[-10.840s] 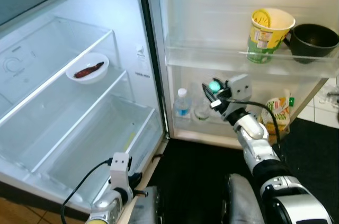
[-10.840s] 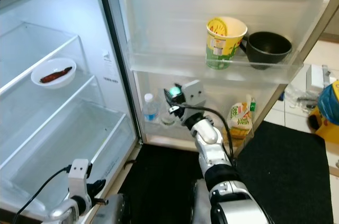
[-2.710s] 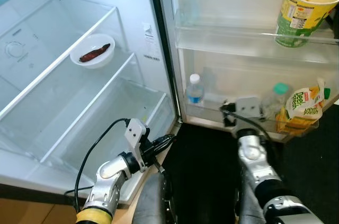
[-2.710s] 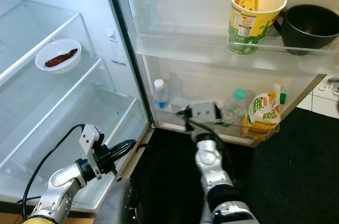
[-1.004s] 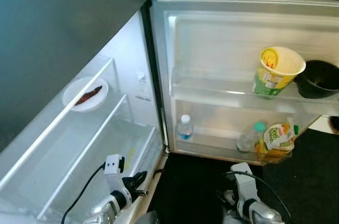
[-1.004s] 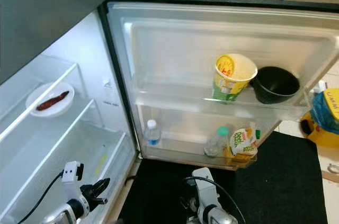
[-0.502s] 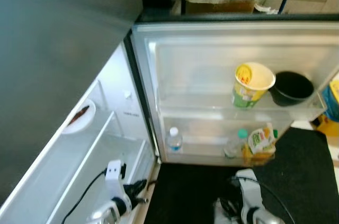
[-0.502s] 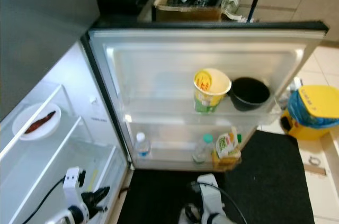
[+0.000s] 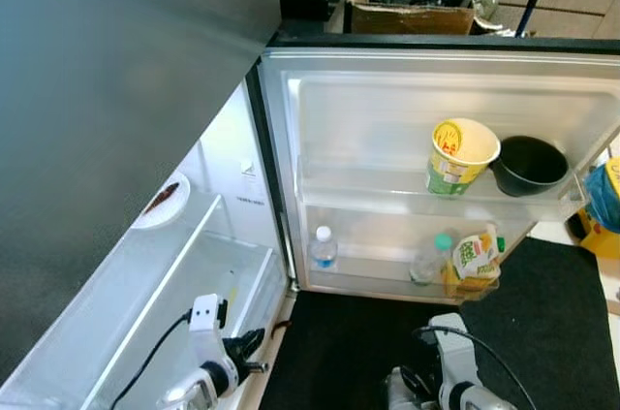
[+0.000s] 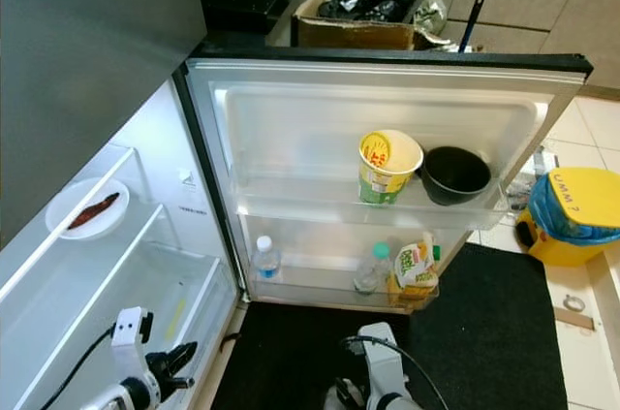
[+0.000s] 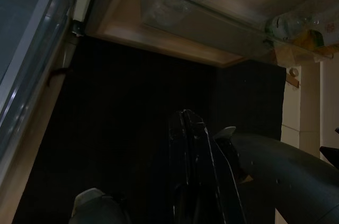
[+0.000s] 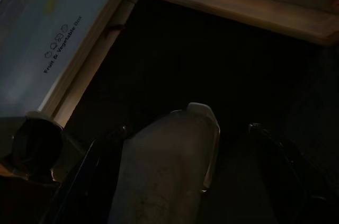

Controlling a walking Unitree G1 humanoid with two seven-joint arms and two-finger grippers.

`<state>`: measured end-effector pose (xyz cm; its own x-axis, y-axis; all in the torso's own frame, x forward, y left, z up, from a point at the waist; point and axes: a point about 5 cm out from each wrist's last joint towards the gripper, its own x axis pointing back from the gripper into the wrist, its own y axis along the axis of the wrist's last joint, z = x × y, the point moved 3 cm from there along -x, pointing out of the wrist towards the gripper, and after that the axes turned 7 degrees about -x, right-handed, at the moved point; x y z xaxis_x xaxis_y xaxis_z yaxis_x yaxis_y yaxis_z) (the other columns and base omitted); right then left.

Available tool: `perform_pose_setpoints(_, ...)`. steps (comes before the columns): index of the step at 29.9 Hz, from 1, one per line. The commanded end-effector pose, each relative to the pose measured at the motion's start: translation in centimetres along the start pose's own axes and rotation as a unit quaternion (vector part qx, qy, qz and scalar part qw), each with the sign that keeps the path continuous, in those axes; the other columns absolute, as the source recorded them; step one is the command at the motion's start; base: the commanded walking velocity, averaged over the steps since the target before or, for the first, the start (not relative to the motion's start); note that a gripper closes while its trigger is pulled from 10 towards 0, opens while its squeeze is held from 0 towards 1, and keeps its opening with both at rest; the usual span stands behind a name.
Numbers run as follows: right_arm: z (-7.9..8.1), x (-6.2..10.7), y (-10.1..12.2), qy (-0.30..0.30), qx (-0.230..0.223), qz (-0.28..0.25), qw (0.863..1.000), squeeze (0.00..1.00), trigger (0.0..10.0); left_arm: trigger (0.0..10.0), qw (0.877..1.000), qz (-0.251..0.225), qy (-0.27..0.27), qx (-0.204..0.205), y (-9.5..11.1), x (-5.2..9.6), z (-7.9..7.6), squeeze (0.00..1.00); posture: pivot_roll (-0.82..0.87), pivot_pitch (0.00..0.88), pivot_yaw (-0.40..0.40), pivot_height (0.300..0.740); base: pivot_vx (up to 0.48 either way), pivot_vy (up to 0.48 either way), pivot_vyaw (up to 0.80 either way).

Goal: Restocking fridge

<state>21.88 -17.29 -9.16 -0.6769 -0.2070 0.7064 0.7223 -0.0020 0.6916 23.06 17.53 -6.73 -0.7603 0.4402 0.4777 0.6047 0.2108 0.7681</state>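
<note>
Nearest us, our left gripper (image 10: 176, 359) hangs low with fingers closed, empty; our right gripper (image 9: 412, 386) we cannot tell. Beyond, the green-capped bottle (image 10: 369, 268) sits on the door's lower shelf (image 10: 320, 284); we should back off cleanly.

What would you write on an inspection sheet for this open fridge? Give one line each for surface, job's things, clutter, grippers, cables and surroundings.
Surface: black mat before the open fridge door.
Job's things: upper door shelf holds a noodle cup and a black bowl; lower one holds a blue-label bottle, a green-cap bottle and a pouch; a plate sits inside.
Clutter: nothing seen.
Grippers: left gripper low, closed; right gripper low.
Cables: black cable on left arm.
Surroundings: cardboard box, yellow bin.
</note>
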Motion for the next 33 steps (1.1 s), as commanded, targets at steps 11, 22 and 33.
perform_pose_setpoints(11,0.2,0.2,-0.5,0.015,-0.017,-0.002,1.0,0.0,10.0,10.0,1.0,0.011,0.018,-0.002,-0.5,0.5,0.7,0.0,-0.02,0.102,0.024,0.679,0.0,0.0,0.0)
perform_pose_setpoints(22,0.0,0.3,-0.8,0.012,-0.019,0.002,1.0,0.0,10.0,10.0,0.997,0.035,0.062,0.007,-1.9,1.4,1.6,0.0,-0.03,0.097,0.023,0.694,0.0,0.0,0.0)
perform_pose_setpoints(33,-0.3,0.7,-1.7,0.009,-0.025,0.016,1.0,0.0,10.0,10.0,0.983,0.109,0.144,0.035,-6.6,4.6,3.1,0.0,-0.03,0.095,0.021,0.739,0.0,0.0,0.0)
